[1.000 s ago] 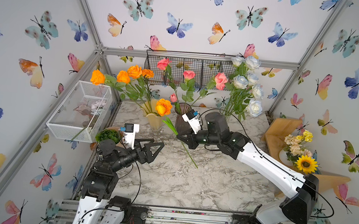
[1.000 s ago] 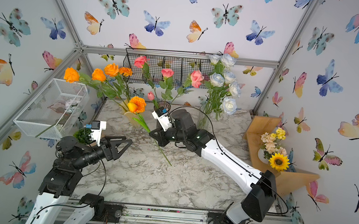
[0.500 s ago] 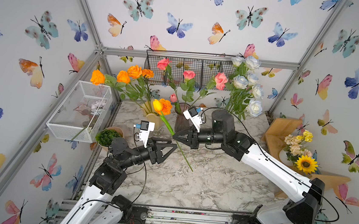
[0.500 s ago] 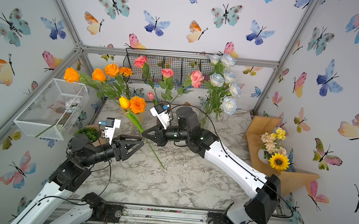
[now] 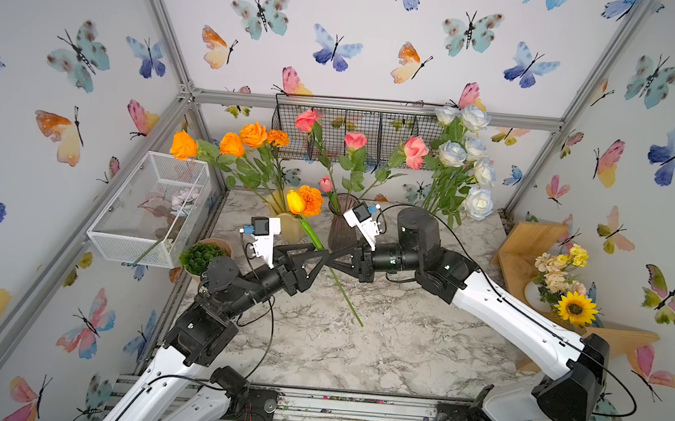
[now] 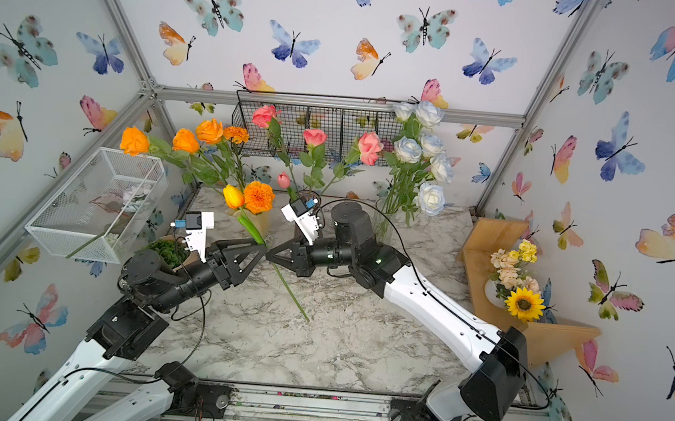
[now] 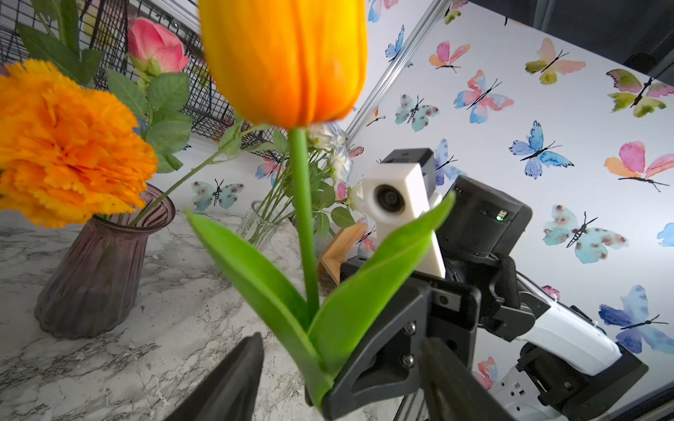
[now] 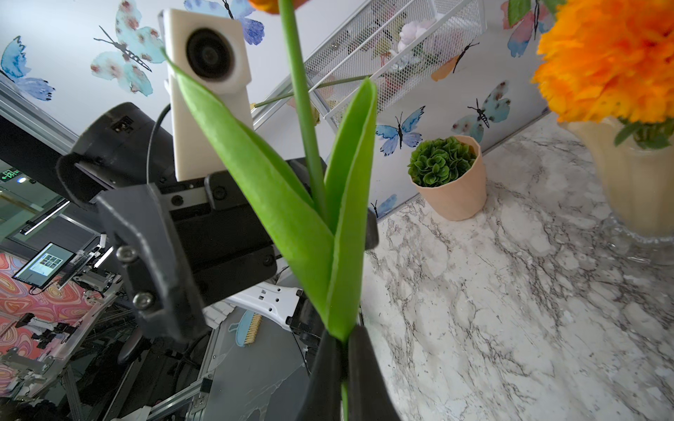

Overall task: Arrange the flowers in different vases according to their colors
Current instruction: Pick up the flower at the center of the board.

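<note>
OK, right gripper (image 8: 343, 355) is clamped on the orange tulip (image 5: 311, 232), on the stem just below the leaves, in the air just in front of the purple vase (image 5: 340, 232). Tulip tilts: bloom up toward the cream vase (image 5: 290, 227), stem end down but well above the table (image 5: 357, 346). Left gripper (image 5: 320, 261) has its jaws spread, straddling the same stem right at the right gripper's tips; contact unclear.

Purple vase holds pink roses (image 5: 354, 141) and a pink tulip (image 5: 326, 184). Cream vase, just beside it on the left arm's side, holds orange roses (image 5: 253, 134) and marigolds (image 5: 309, 200). Clear vase (image 7: 255, 227), on the purple vase's other side, holds white-blue roses (image 5: 451, 153). Mesh basket (image 5: 116, 242), on the wall well past the cream vase, holds a pale flower (image 5: 183, 198). Tan pot (image 8: 452, 189) holds a succulent (image 5: 198, 255).
</note>
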